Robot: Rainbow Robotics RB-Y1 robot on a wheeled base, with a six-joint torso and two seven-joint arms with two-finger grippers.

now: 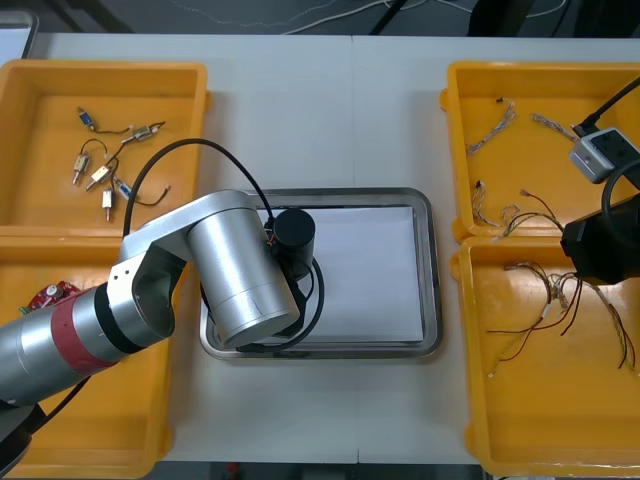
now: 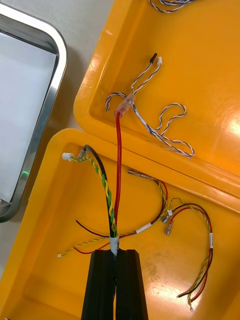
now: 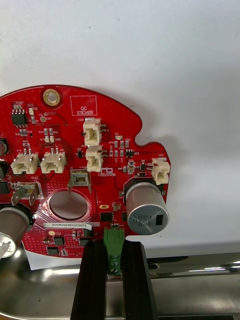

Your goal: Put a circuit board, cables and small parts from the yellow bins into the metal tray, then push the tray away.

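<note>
My left gripper (image 3: 114,260) is opening around the green connector at the edge of a round red circuit board (image 3: 85,165). The board lies over the white inside of the metal tray (image 1: 430,260), just past the tray's shiny rim (image 3: 165,295). In the front view the left arm (image 1: 240,270) covers the tray's left part and hides its own fingers. My right gripper (image 2: 115,260) is shut on a red, yellow-green and black cable (image 2: 118,165) at its white tie, over the near right yellow bin (image 2: 45,210). The cable's red end reaches across the wall into the far right bin.
The far left bin (image 1: 100,70) holds small metal parts (image 1: 100,170). Another red circuit board (image 1: 50,295) lies in the near left bin. Blue and white cables (image 2: 165,120) lie in the far right bin, and more red and yellow cables (image 2: 195,240) in the near right one.
</note>
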